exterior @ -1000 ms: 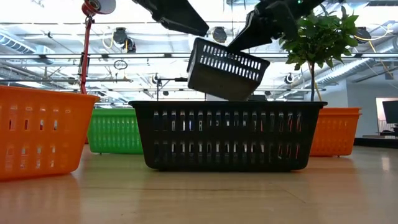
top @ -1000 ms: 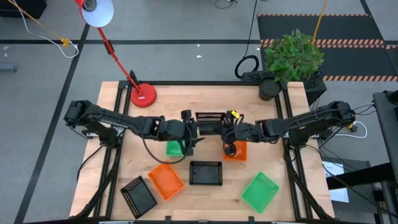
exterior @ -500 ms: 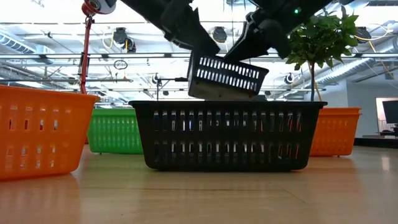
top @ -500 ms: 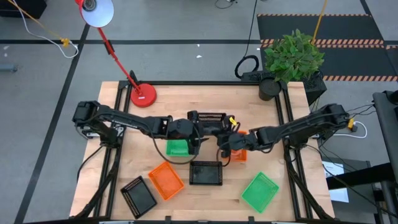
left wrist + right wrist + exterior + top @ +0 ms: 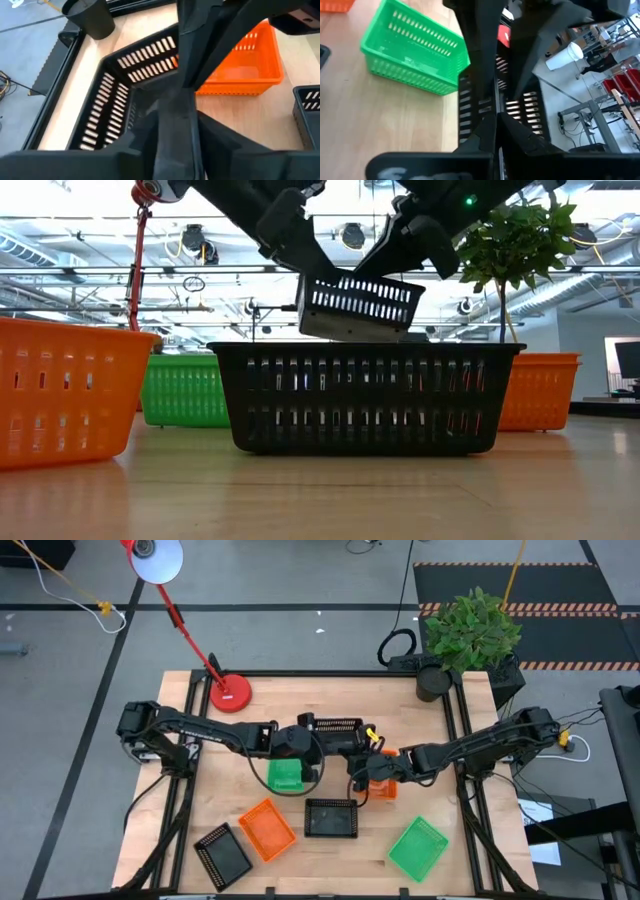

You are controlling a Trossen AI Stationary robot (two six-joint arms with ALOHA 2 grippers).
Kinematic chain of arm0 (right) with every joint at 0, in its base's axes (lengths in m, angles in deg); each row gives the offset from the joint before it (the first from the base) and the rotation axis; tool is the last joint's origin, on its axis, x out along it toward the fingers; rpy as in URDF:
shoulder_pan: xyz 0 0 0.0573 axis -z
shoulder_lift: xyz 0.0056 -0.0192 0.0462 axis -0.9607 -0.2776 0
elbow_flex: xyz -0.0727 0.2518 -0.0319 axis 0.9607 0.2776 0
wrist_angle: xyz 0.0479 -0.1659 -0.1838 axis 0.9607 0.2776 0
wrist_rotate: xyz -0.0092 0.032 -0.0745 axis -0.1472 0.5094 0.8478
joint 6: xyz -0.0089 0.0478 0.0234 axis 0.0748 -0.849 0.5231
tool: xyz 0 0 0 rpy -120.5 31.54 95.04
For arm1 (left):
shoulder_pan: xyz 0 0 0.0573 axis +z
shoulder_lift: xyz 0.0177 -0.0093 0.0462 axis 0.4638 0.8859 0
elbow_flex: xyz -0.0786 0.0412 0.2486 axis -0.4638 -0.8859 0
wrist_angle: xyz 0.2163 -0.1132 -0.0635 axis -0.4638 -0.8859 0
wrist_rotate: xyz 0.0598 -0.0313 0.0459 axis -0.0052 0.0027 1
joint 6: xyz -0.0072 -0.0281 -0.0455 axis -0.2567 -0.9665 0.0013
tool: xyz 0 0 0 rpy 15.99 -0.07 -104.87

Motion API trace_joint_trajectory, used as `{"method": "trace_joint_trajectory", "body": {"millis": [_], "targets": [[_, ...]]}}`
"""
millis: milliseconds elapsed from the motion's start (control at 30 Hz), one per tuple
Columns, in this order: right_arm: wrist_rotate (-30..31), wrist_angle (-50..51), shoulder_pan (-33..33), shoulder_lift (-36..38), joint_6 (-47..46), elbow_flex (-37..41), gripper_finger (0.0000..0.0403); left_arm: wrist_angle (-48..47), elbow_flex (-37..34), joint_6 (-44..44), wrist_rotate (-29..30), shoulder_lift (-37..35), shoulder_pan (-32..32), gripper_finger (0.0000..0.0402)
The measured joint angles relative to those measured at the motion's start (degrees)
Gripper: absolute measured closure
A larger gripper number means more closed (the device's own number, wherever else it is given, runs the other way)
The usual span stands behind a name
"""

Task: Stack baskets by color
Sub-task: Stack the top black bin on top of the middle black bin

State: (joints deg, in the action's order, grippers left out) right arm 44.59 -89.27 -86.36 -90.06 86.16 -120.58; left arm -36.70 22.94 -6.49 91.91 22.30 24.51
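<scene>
Baskets lie scattered over the wooden table (image 5: 430, 740) in the high view, and one black basket (image 5: 338, 728) is held up between the two arms near the table's middle. The left gripper (image 5: 312, 736) is at its one end and the right gripper (image 5: 362, 762) at the other, an arrangement that looks meant to steady the load on both sides. Just beside them sit a green basket (image 5: 286, 776) and an orange basket (image 5: 383, 786); nearer the front edge lie an empty black basket (image 5: 331, 818), another orange one (image 5: 265, 829), a third black one (image 5: 222, 854) and a second green one (image 5: 418, 847). A red lamp base (image 5: 231, 694) and a potted plant (image 5: 470, 632) stand at the back.

From the low view, the carried basket (image 5: 358, 306) hangs tilted just above the empty black basket (image 5: 366, 396), so I judge it is being lined up to nest into its own colour.

In the left wrist view, the left fingers (image 5: 175, 130) reach over the black basket's rim (image 5: 145, 52); whether they pinch it yet I cannot tell.

In the right wrist view, the right fingers (image 5: 485, 100) are pressed together on the basket's slotted wall (image 5: 520, 107), carrying it.
</scene>
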Motion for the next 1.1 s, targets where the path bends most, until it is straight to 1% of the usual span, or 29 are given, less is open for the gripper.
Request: {"method": "trace_joint_trajectory", "body": {"millis": [200,267,333,433,633,767,867,967,1033,1100], "targets": [[-0.57,-0.17,0.10,0.00,0.03,0.00,0.0396,-0.16,0.00,2.34,-0.16,0.00,-0.06,0.0378],[-0.68,-0.35,-0.03,0.00,-0.04,0.00,0.0389,-0.33,0.00,2.35,-0.24,0.00,-0.06,0.0391],[-0.64,-0.77,-0.36,0.04,-0.70,0.00,0.0375,-0.42,0.00,2.10,-1.22,-0.02,-0.15,0.0387],[-0.78,-2.10,-1.33,0.96,-2.52,0.00,0.0343,-0.64,0.00,2.19,-1.17,0.00,-1.15,0.0377],[-0.92,-3.89,-5.75,5.75,-7.50,0.00,0.0267,-0.38,0.00,2.64,-1.25,0.00,-4.98,0.0393],[-0.86,-2.93,-10.53,10.14,-11.57,0.00,0.0233,1.13,0.00,4.40,1.80,0.00,-9.59,0.0382],[-0.70,-2.42,-14.68,13.14,-14.14,0.00,0.0223,2.28,0.11,4.84,4.27,0.00,-13.59,0.0386],[-0.63,-1.03,-18.70,15.20,-17.06,0.00,0.0221,2.18,1.09,4.73,7.99,0.00,-17.52,0.0394],[-0.45,0.03,-20.78,15.76,-18.41,0.00,0.0225,2.23,1.80,4.37,10.14,0.00,-20.55,0.0391],[1.09,0.13,-22.63,16.16,-18.51,0.00,0.0233,2.39,2.10,3.20,12.50,0.00,-23.67,0.0384]]}}
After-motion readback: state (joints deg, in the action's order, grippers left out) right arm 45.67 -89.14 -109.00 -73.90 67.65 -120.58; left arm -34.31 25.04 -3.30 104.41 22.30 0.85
